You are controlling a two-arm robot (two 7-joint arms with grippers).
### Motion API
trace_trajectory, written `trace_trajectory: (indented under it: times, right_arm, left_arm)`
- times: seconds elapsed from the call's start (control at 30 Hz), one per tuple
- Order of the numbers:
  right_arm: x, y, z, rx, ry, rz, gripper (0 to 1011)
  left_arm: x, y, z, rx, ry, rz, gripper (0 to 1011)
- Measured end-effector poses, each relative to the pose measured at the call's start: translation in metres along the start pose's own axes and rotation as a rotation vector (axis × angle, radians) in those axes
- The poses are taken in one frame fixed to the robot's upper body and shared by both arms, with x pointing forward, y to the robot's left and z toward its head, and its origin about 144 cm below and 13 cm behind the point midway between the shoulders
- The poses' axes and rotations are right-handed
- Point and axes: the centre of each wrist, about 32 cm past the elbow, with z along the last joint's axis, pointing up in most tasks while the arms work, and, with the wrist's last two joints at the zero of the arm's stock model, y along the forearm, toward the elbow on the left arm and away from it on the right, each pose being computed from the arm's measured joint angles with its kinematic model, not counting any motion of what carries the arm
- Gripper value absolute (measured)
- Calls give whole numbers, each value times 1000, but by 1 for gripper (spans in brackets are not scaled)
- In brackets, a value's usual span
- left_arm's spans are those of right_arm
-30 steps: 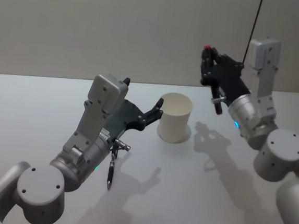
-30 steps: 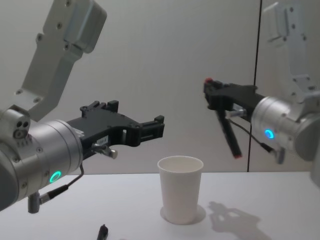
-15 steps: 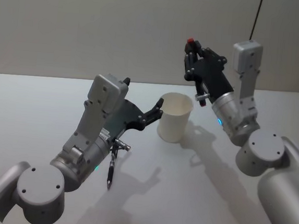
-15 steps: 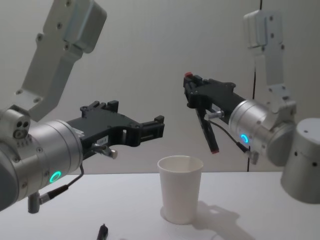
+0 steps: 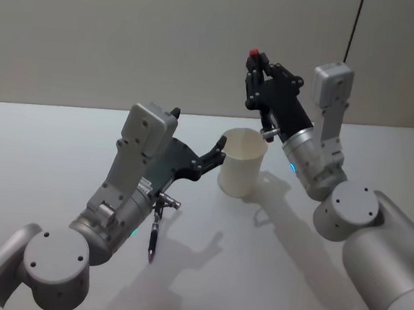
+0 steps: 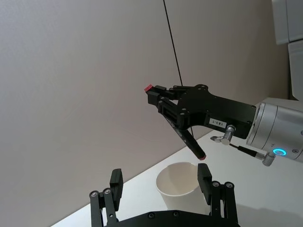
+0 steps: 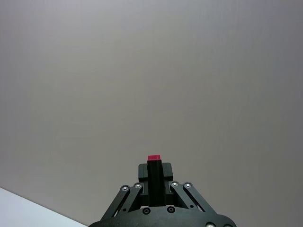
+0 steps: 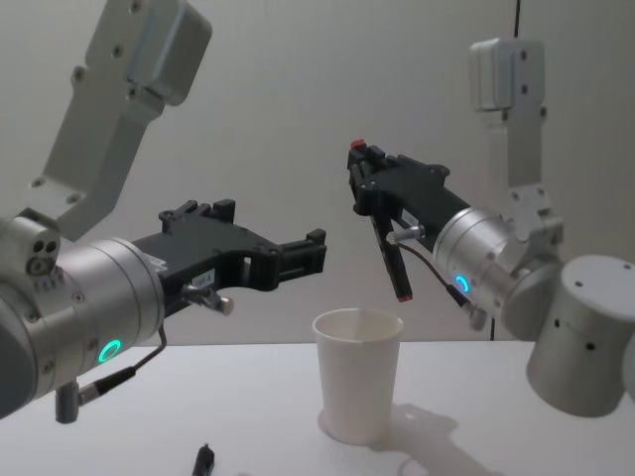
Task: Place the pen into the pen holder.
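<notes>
Above pen holder (image 8: 358, 377) — pen (image 8: 388, 250), right pincer (image 8: 367, 175)

The scene is lit softly and evenly from above and the left. Diffuse grey shadows are cast rightward across the table (image 5: 48, 148), beside the pen holder (image 5: 242, 162). The wall (image 5: 95, 29) is left dimmer.
</notes>
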Motion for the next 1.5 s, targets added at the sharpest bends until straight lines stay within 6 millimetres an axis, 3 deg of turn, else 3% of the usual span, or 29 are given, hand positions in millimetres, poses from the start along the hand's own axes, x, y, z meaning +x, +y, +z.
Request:
trace_trajectory:
  times: [0.73, 1.5]
  right_arm:
    - [-10, -2, -23, 47, 10, -2, 164]
    - [-22, -10, -34, 59, 11, -16, 164]
  left_arm:
    - [0, 0, 0, 0, 0, 0, 1003]
    - [0, 0, 0, 0, 0, 0, 1003]
